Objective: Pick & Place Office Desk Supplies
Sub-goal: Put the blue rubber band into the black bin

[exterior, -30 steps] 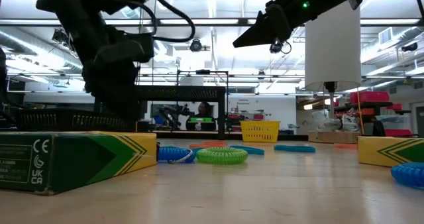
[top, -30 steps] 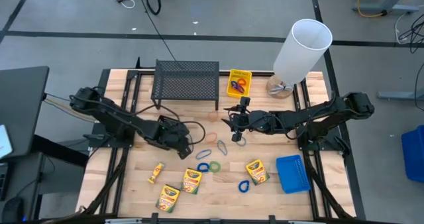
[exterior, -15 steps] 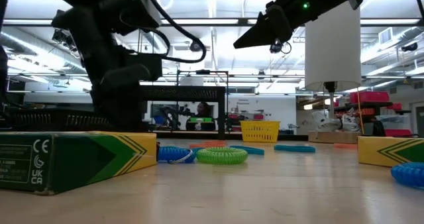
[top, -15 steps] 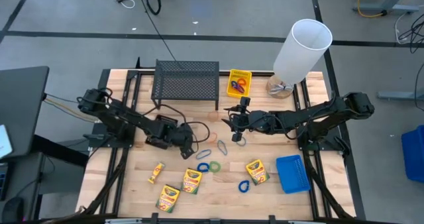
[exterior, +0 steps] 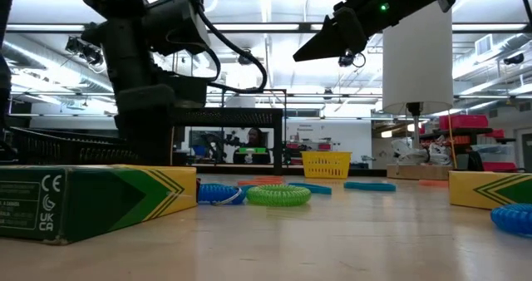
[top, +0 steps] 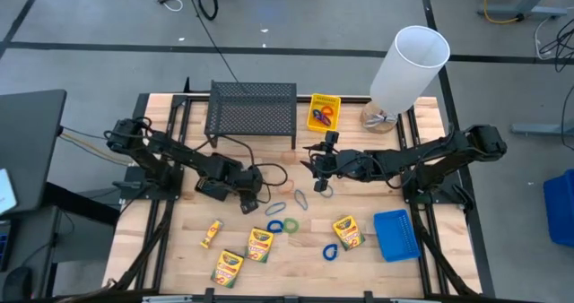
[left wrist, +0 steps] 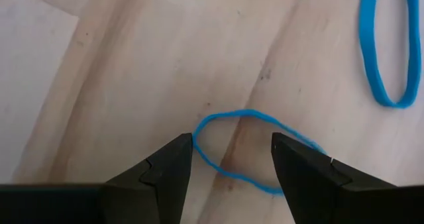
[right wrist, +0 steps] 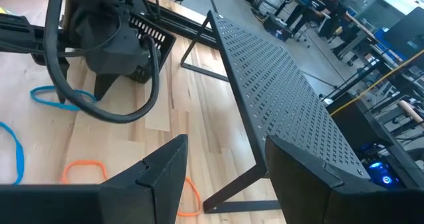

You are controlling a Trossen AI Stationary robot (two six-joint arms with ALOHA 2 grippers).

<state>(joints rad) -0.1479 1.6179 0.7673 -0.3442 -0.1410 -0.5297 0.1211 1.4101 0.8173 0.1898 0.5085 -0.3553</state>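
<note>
A grey concrete floor [top: 296,16] crossed by dark lines surrounds the wooden table [top: 179,249]; ceiling strip lights [exterior: 266,7] glow beyond it.

Your wooden table [top: 179,240] carries three crayon boxes [top: 260,244] toward its front, coloured loops [top: 285,224] at centre, a blue bin [top: 395,235], a yellow bin [top: 324,111], the wire-mesh rack [top: 252,111] and a tall white cylinder [top: 408,66].

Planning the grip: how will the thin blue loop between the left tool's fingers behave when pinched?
The thin blue loop lies in an uneven oval, so it is probably floppy. It looks light and flat on the wood, so it may slide rather than lift.
</note>
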